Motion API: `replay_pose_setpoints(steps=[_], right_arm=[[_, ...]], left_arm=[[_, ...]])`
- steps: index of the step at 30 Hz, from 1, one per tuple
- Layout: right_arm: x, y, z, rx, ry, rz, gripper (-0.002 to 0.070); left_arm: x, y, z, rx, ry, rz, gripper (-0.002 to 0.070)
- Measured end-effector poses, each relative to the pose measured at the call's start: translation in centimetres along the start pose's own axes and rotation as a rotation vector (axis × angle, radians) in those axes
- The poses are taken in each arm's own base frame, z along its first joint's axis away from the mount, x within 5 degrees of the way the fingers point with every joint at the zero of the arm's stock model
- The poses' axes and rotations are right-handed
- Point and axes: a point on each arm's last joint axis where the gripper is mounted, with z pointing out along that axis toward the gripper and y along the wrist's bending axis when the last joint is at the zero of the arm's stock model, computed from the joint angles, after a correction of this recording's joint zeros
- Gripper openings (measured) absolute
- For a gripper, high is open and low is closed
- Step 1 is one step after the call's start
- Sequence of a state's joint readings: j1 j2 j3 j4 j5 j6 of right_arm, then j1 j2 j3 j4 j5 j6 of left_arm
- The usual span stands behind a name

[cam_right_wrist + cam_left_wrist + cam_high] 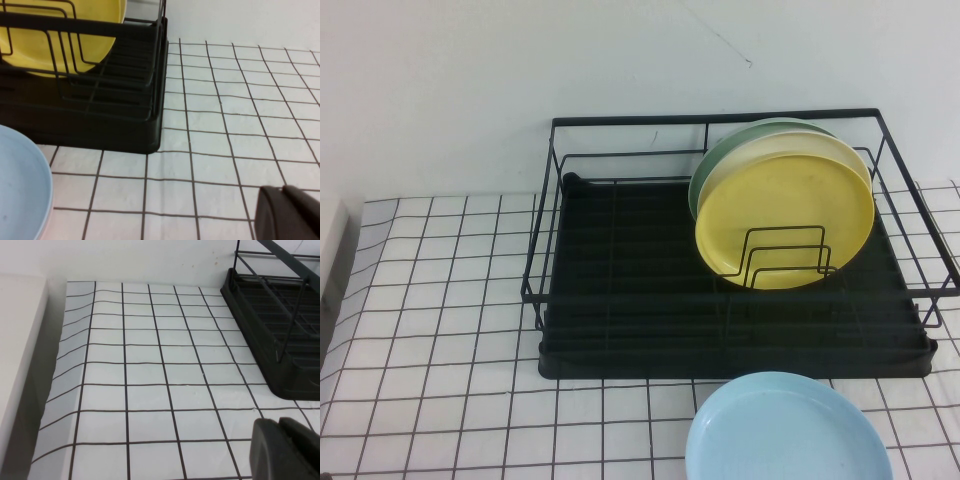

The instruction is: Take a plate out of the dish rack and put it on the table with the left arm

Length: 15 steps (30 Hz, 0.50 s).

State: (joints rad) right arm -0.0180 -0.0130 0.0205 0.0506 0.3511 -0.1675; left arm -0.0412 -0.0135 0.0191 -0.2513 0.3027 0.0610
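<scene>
The yellow plate stands upright between the wire dividers at the right of the black dish rack, in front of a cream plate and a green one. Neither arm shows in the high view. In the left wrist view my left gripper hovers shut and empty over the gridded table, with the dish rack's corner ahead of it. My right gripper is shut and empty over the cloth beside the rack; the yellow plate shows there behind the wires.
A light blue plate lies flat on the table in front of the rack, also seen as the blue plate in the right wrist view. A white block borders the cloth's left edge. Bare cloth stretches left of the rack.
</scene>
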Motion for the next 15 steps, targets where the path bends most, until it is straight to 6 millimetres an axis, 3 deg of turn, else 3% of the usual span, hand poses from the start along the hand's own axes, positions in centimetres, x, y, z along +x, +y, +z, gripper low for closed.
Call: replay_pose_setpoints(steps=[15], right_arm=[[0.00,0.00,0.00,0.000,0.000,0.000,-0.0001]], left_arm=[[0.13,0.16,0.00,-0.017,0.014,0.048,-0.0003]])
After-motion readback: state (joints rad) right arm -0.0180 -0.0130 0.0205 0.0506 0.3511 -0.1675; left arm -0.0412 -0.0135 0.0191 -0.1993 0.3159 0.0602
